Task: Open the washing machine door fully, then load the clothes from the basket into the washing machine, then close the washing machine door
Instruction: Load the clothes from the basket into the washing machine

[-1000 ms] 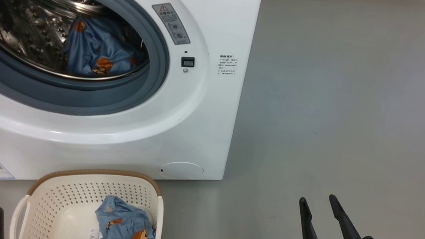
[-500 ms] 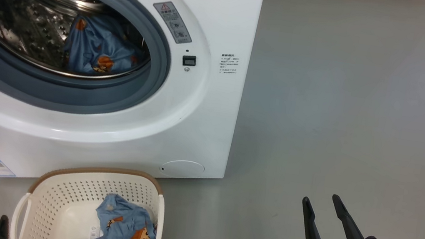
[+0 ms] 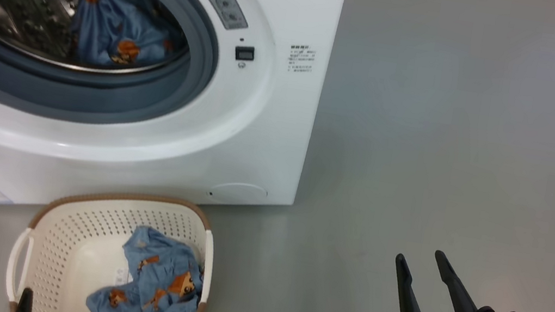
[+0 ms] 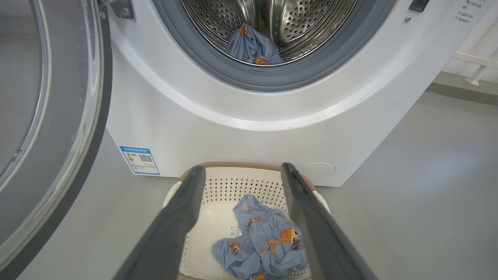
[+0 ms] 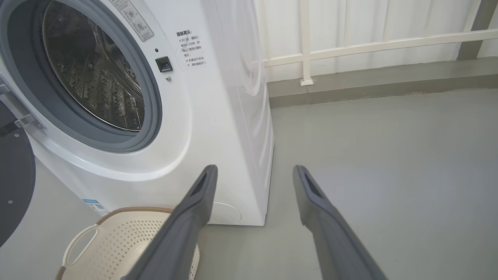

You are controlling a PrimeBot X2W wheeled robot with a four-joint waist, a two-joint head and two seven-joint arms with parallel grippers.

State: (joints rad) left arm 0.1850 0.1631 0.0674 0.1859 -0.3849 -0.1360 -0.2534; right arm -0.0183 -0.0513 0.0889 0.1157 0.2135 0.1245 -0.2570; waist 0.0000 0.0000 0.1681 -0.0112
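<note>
Looking down from the head view: washing machine (image 3: 258, 136) fills the upper left of the frame. The washing machine door (image 4: 46, 116) stands swung open, its black rim and glass bowl along the left edge of my left wrist view.

Drum (image 4: 295, 23), perforated steel, holds one bunched piece of the clothes (image 4: 253, 48), light blue with orange-brown figures. It lies low at the drum's front lip, just behind the grey seal (image 4: 218, 68).

Basket (image 3: 76, 214) stands on the grey floor (image 3: 453, 122) at the lower left of the head view, just in front of the machine's base and near the round flap (image 3: 239, 192). Inside it lies a second crumpled blue piece (image 3: 153, 286), heaped against the basket's right wall, with cream bottom showing to its left.

My left gripper (image 4: 242, 168) hovers above the basket, jaws spread wide and gripping nothing; the fabric shows through the gap. My right gripper (image 3: 420, 256) sits at the lower right of the head view over the floor, well apart from basket and machine, jaws wide too, holding nothing.
</note>
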